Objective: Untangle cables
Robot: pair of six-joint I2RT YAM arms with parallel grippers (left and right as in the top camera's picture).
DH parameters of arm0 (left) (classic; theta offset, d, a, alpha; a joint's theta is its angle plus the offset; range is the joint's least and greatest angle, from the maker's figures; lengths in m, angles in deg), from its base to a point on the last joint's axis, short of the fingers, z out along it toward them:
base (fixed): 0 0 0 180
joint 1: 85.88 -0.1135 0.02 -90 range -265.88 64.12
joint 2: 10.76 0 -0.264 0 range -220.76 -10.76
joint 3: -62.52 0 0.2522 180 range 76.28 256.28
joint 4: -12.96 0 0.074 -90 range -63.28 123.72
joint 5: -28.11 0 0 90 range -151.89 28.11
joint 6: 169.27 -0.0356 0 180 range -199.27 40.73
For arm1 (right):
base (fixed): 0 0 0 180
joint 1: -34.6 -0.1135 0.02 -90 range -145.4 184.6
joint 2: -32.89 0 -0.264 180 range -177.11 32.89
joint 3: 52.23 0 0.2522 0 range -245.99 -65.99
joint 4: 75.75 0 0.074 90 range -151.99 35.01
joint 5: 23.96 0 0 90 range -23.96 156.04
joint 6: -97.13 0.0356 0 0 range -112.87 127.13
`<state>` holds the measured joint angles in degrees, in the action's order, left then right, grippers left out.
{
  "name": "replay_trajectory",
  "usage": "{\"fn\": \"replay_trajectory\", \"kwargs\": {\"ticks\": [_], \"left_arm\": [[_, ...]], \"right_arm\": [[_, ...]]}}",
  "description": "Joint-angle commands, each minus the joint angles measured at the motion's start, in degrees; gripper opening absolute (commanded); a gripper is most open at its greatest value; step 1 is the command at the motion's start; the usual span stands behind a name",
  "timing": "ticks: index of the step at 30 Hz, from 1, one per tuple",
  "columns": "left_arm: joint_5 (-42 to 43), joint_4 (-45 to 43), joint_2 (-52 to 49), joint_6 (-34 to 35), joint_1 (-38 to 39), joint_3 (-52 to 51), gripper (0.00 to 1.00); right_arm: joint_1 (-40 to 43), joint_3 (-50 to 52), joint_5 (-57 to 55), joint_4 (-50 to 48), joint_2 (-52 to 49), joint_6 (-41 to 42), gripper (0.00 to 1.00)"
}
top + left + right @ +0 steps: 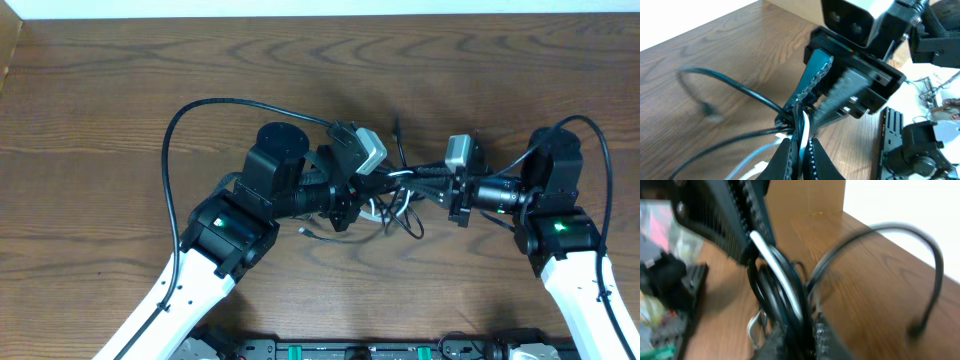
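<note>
Your left gripper (368, 188) is clamped on the cables (402, 203). In its wrist view the fingers (784, 161) pinch a white cord (802, 131) and some black ones between them. Your right gripper (443, 188) meets it head-on from the other side and is also closed on the bundle. That wrist view is blurred, so I can't tell how many cords sit between its pads.

Both arms reach inward from the near edge of the desk (120, 90), and the two grippers are tip to tip near its middle.

The cables bunch into a tight knot between and just below the grippers, with small loops hanging toward you. One black cord pokes away from the knot toward the far edge. A small plug end (305, 232) hangs in the air just beside the left arm.
</note>
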<state>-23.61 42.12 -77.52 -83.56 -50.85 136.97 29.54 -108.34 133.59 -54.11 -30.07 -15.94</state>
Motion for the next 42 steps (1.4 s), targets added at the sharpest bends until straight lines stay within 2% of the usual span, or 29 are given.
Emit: {"fn": "replay_trajectory", "kwargs": {"ticks": [1,6,9,14,16,18,25,28,33,37,40,42], "left_arm": [[0.09,-0.09,0.0,0.5,0.09,1.79,0.08],[-7.06,0.98,-0.5,1.66,0.09,1.79,0.07],[-21.27,1.9,-0.59,8.98,0.04,1.79,0.08],[-48.54,6.14,-0.61,26.1,0.04,1.79,0.07],[-54.16,8.28,-0.61,30.86,0.04,1.79,0.07],[-55.58,9.49,-0.66,32.96,0.04,1.79,0.07],[-55.34,11.06,-1.79,33.55,0.04,1.79,0.08],[-52.0,11.37,-2.05,32.39,0.04,1.79,0.08],[-38.01,9.07,-2.03,21.55,0.04,1.79,0.08],[-22.86,6.67,-2.03,10.21,0.04,1.79,0.08],[-15.37,6.27,-2.03,4.04,0.04,1.79,0.08],[-13.62,6.32,-2.05,2.1,0.04,1.79,0.09]], "right_arm": [[-0.28,-0.98,0.52,-0.09,0.09,-0.11,0.01],[-0.28,-0.98,0.52,-0.92,0.09,0.46,0.01],[-0.24,-0.98,0.52,-2.36,0.11,2.64,0.01],[-0.24,-0.98,0.52,-4.59,0.11,6.05,0.01],[-0.24,-0.98,0.52,-4.94,0.11,6.56,0.01],[-0.24,-0.98,0.55,-5.31,0.11,7.04,0.01],[-0.2,-0.98,0.52,-10.6,0.11,13.42,0.01],[-0.17,-0.98,0.5,-10.71,0.11,13.42,0.01],[-0.17,-0.98,0.26,-10.73,0.11,13.42,0.01],[-0.2,-0.98,0.31,-10.75,0.11,13.44,0.01],[-0.2,-0.98,0.5,-10.75,0.11,13.42,0.01],[-0.2,-0.98,1.27,-10.75,0.11,13.4,0.01]]}}
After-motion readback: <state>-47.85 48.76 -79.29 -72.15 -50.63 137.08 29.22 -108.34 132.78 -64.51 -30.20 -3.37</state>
